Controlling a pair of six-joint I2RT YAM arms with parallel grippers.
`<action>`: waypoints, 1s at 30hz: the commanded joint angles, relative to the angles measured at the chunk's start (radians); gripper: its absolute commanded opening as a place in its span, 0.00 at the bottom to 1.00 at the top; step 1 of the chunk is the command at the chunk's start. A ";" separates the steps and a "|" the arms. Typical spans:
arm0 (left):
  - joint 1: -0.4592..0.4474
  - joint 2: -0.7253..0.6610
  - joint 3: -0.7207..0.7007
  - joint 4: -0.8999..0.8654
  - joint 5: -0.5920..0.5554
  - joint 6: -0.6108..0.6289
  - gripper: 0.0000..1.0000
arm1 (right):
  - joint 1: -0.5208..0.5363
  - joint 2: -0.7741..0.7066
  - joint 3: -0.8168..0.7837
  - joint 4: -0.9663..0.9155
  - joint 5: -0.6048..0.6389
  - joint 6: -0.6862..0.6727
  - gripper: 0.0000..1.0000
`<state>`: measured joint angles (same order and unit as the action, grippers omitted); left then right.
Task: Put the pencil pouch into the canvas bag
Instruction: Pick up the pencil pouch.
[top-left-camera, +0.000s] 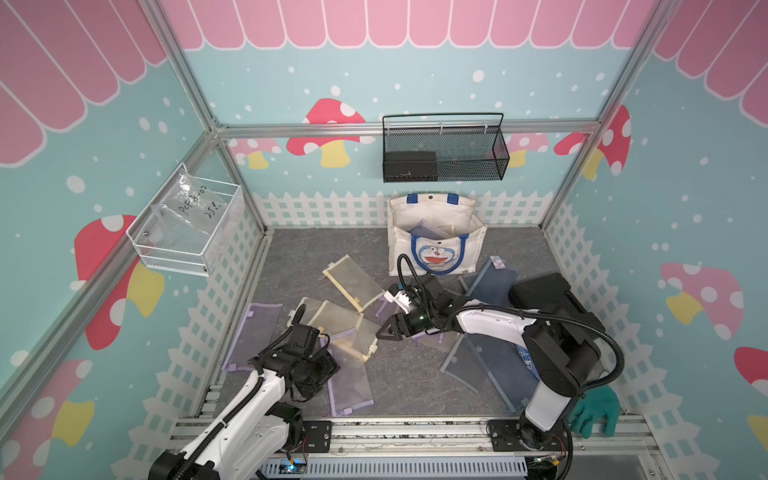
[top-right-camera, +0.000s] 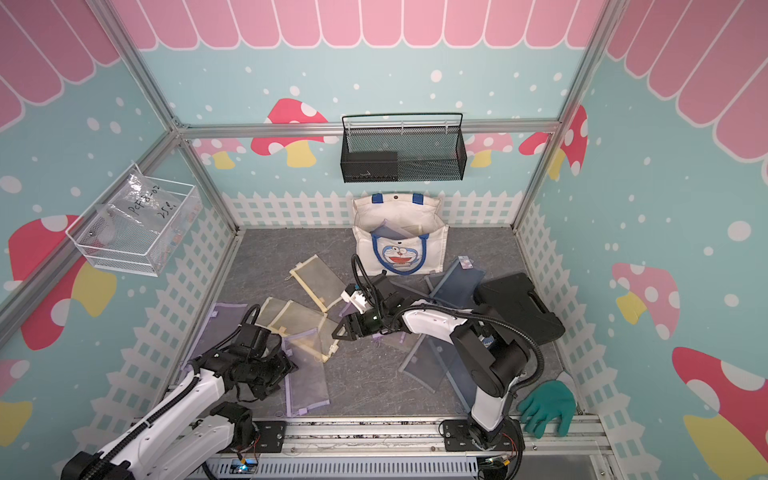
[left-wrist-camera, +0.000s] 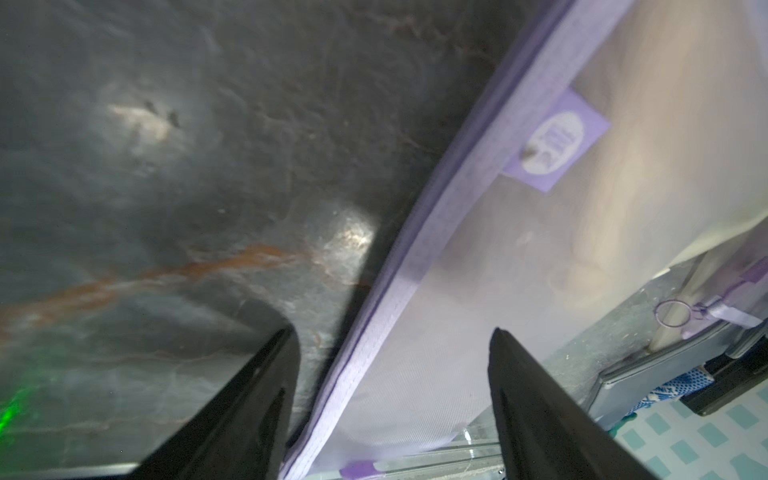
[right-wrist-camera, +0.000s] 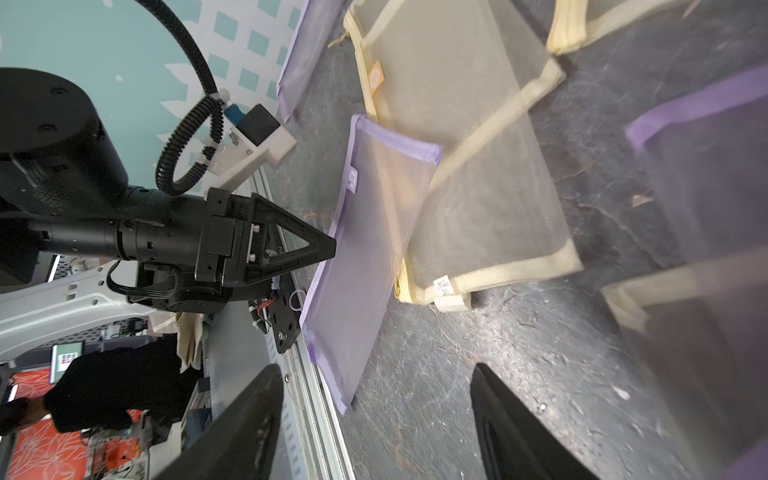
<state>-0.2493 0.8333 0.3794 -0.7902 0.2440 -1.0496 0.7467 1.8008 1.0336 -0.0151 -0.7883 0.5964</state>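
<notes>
The canvas bag (top-left-camera: 436, 241) (top-right-camera: 399, 245) stands open at the back of the floor, blue-grey pouches sticking out of its mouth. Several mesh pencil pouches lie scattered in front of it. A purple-edged pouch (top-left-camera: 349, 382) (top-right-camera: 307, 382) (left-wrist-camera: 457, 332) (right-wrist-camera: 365, 257) lies near the front rail. My left gripper (top-left-camera: 330, 368) (top-right-camera: 291, 368) (left-wrist-camera: 394, 330) is open right over it, its fingers either side of the pouch's purple edge without closing on it. My right gripper (top-left-camera: 380, 332) (top-right-camera: 336, 332) (right-wrist-camera: 376, 366) hangs open and empty above bare floor mid-table.
Yellow-edged pouches (top-left-camera: 353, 278) and blue-grey pouches (top-left-camera: 478, 357) litter the floor. A black case (top-left-camera: 544, 291) lies at the right, a green glove (top-left-camera: 594, 411) on the front rail. A black wire basket (top-left-camera: 444, 149) and a white wire basket (top-left-camera: 187, 232) hang on the walls.
</notes>
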 joint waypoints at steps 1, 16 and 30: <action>-0.006 -0.016 -0.055 0.116 0.014 -0.069 0.74 | 0.016 0.042 0.003 0.035 -0.084 -0.011 0.73; -0.122 0.117 -0.122 0.412 0.076 -0.131 0.71 | 0.063 0.217 0.006 0.106 -0.091 0.009 0.65; -0.186 0.158 -0.049 0.387 0.043 -0.099 0.67 | 0.065 0.108 -0.059 0.091 -0.013 0.025 0.06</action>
<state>-0.4290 0.9890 0.3157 -0.2905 0.3309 -1.1610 0.8013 1.9656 0.9951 0.0898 -0.8280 0.6250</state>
